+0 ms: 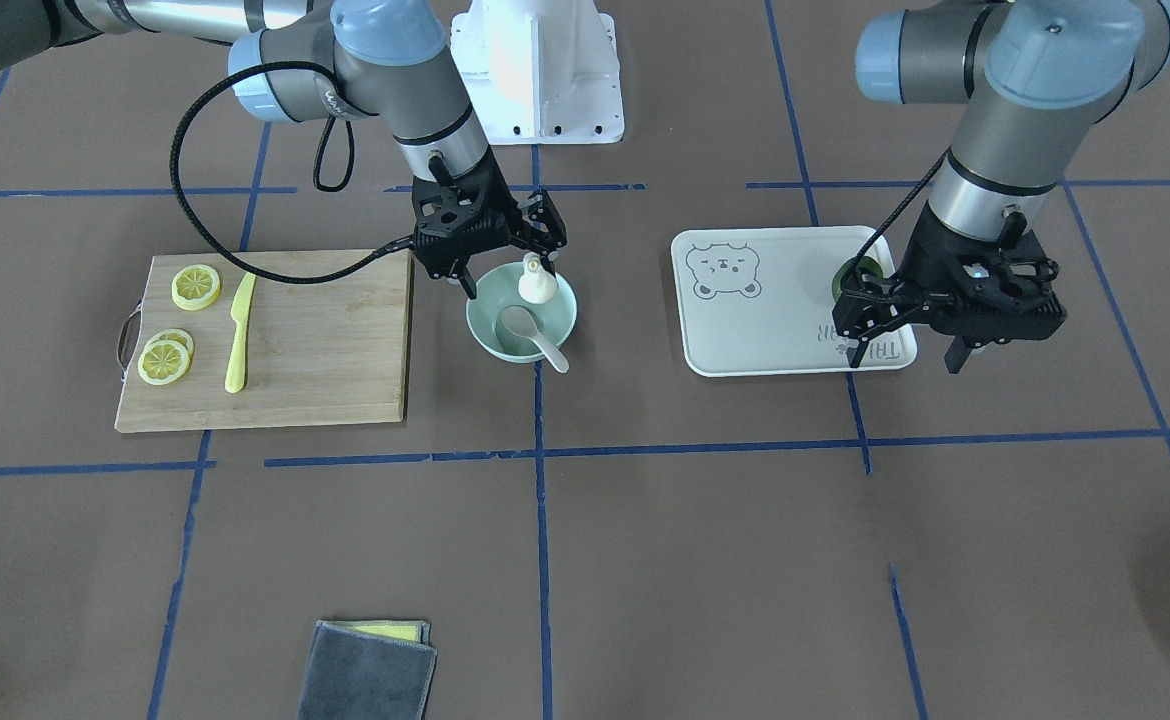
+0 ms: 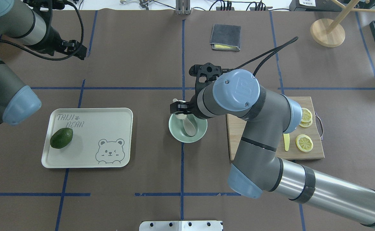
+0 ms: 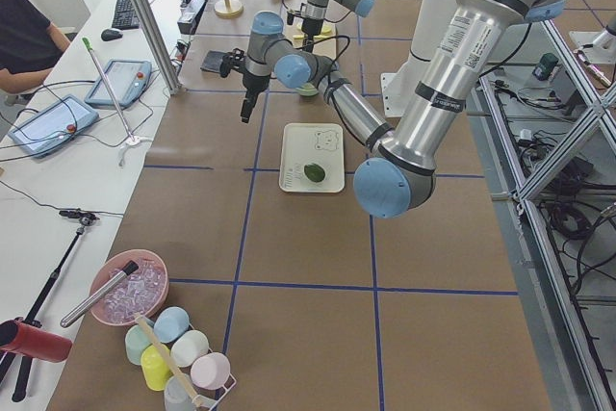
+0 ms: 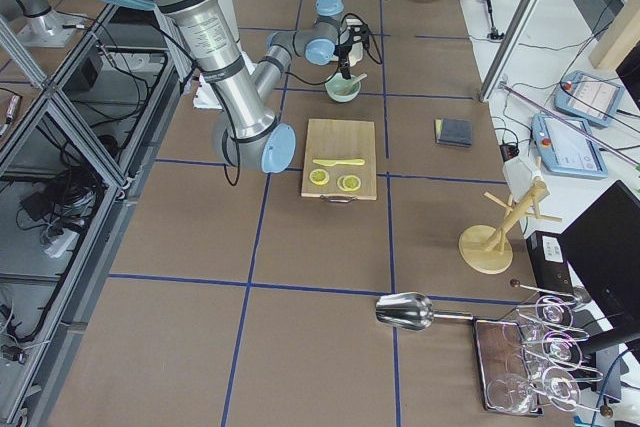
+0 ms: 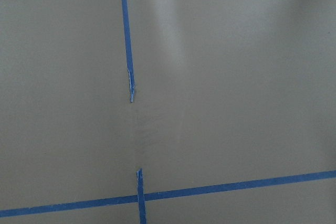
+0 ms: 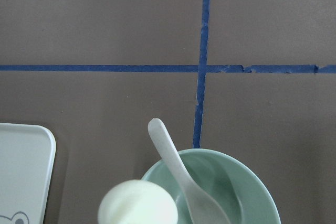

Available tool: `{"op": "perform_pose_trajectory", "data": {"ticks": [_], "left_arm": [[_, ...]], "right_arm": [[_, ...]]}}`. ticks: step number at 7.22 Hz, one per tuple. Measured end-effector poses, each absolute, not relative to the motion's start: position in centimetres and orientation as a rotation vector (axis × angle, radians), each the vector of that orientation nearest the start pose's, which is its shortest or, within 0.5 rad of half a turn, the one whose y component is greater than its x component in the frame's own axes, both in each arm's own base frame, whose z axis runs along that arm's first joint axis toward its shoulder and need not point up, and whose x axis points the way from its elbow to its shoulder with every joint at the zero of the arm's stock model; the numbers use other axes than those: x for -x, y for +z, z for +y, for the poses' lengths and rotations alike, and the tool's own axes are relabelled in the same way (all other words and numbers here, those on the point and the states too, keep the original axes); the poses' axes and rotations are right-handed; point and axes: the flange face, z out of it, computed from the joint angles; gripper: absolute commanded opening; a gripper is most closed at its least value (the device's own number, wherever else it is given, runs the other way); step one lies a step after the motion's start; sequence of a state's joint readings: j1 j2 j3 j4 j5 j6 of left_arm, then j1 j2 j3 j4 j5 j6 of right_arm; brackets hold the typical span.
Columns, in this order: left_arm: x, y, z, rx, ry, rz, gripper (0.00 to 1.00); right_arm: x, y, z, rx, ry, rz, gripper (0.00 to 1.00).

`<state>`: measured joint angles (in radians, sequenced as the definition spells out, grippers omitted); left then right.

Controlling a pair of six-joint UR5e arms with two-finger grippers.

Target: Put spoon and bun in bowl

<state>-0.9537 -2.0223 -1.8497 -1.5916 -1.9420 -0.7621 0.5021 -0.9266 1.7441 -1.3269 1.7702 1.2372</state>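
The mint-green bowl [image 1: 482, 335] stands at the table's middle, also in the overhead view [image 2: 178, 135] and the right wrist view [image 6: 249, 192]. The off-white spoon [image 1: 535, 335] lies in it, scoop down and handle over the rim [image 6: 176, 169]. My right gripper [image 1: 508, 277] hangs open just over the bowl. The white bun [image 1: 536, 284] is beside one fingertip, over the bowl's rim [image 6: 137, 203]; I cannot tell whether it rests on the bowl. My left gripper [image 1: 907, 352] is open and empty, high above the table [image 2: 78, 51].
The white bear-printed tray [image 2: 88, 134] holds a green avocado [image 2: 61, 138]. A wooden cutting board [image 1: 325, 340] beside the bowl carries lemon slices [image 1: 195, 287] and a yellow knife [image 1: 238, 335]. A folded grey cloth [image 1: 370, 670] lies toward the far edge.
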Motion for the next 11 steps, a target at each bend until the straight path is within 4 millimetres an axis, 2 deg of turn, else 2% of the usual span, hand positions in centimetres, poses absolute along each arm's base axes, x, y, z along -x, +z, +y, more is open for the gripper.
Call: {"op": "perform_pose_trajectory", "data": {"ticks": [3, 6, 8, 10, 11], "left_arm": [[-26.5, 30.0, -55.9, -0.348, 0.027, 0.715, 1.00], [-23.5, 32.4, -56.6, -0.356, 0.061, 0.675, 1.00], [-20.4, 34.2, -57.4, -0.329, 0.084, 0.674, 1.00], [-15.5, 37.6, -57.3, -0.291, 0.096, 0.667, 1.00], [-13.1, 39.5, -57.1, -0.274, 0.106, 0.666, 1.00]], "right_arm": [[52.1, 17.7, -41.6, -0.264, 0.048, -1.040, 1.00], [52.1, 17.7, -41.6, -0.258, 0.059, -1.041, 1.00], [51.4, 17.8, -42.1, -0.258, 0.062, -1.034, 1.00], [48.5, 19.5, -44.8, -0.214, 0.066, -0.987, 1.00], [45.7, 20.6, -46.5, -0.187, 0.048, -0.944, 1.00]]}}
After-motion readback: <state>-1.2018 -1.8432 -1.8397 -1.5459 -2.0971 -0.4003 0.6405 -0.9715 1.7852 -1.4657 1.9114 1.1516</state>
